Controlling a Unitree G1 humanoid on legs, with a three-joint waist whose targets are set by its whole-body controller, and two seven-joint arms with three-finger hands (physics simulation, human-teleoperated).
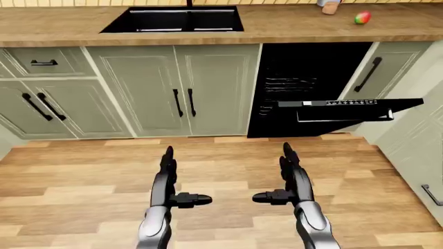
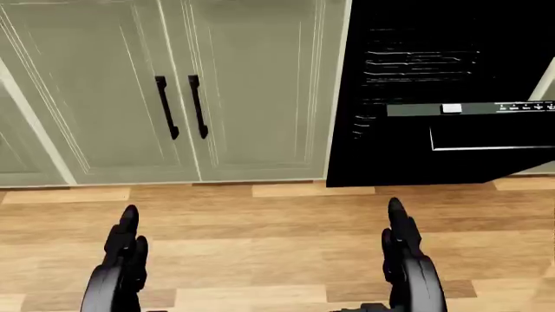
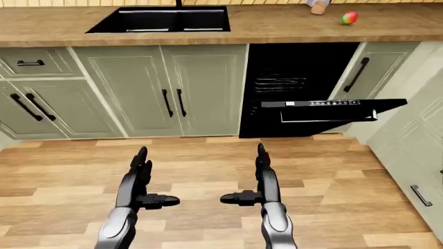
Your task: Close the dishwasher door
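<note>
- Left-eye view takes in the whole scene: a wooden counter (image 1: 291, 26) along the top, a black sink (image 1: 173, 19) set into it at about 11 o'clock, and pale green cabinets (image 1: 173, 88) below.
- The dishwasher (image 1: 311, 67) is a black opening under the counter at about 1 o'clock. Its door (image 1: 346, 109) hangs open, tilted partway down, with a strip of controls along its near edge and a bar handle below that.
- Left hand (image 1: 170, 179) and right hand (image 1: 291, 179) are raised side by side over the wood floor (image 1: 222, 155), at 7 and 5 o'clock. Both are open: fingers straight and pointing up the picture, thumbs turned inward toward each other. Neither touches anything, and both are well apart from the door.
- Only the eye views show the counter, the sink, a small red and green fruit (image 3: 349, 17) at 1 o'clock and a tan object (image 3: 319, 7) just beside it, cut off by the top edge so I cannot tell what it is.
- Head view looks lower and closer: cabinet doors, the dark dishwasher opening with faint rack lines, and the door's control strip running off the right edge.
- In the head view both hands are cut off by the bottom edge, and the thumbs do not show.
- A tall pale panel (image 1: 422, 150) fills the right edge of the eye views, only partly visible.
</note>
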